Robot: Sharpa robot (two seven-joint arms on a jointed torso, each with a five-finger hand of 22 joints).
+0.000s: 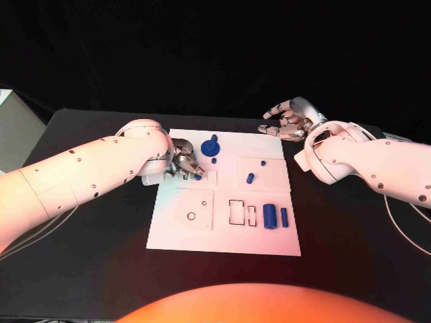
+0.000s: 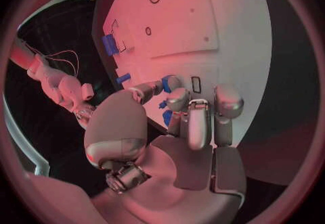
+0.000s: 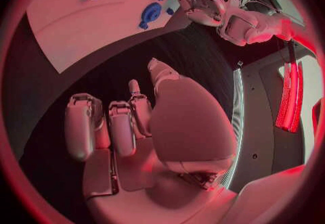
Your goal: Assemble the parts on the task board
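The white task board (image 1: 225,232) lies in the middle of the black table. My left hand (image 1: 184,165) hovers over its far left part, fingers curled down beside a narrow slot (image 2: 196,84). In the left wrist view a small blue part (image 2: 167,117) sits pinched between the thumb and fingers (image 2: 197,121). A blue gear-like part (image 1: 211,147) lies just beyond that hand. Two small blue parts (image 1: 250,178) stand mid-board, and a blue cylinder (image 1: 270,215) and a thin bar (image 1: 285,216) lie near the right edge. My right hand (image 1: 288,118) hangs off the far right corner, fingers spread, holding nothing.
The board's near left panel carries a round hole (image 1: 191,216), with rectangular recesses (image 1: 237,211) beside it. In the right wrist view the right hand (image 3: 129,126) is above bare black table (image 3: 81,78), the board edge (image 3: 67,40) and gear-like part (image 3: 150,13) beyond.
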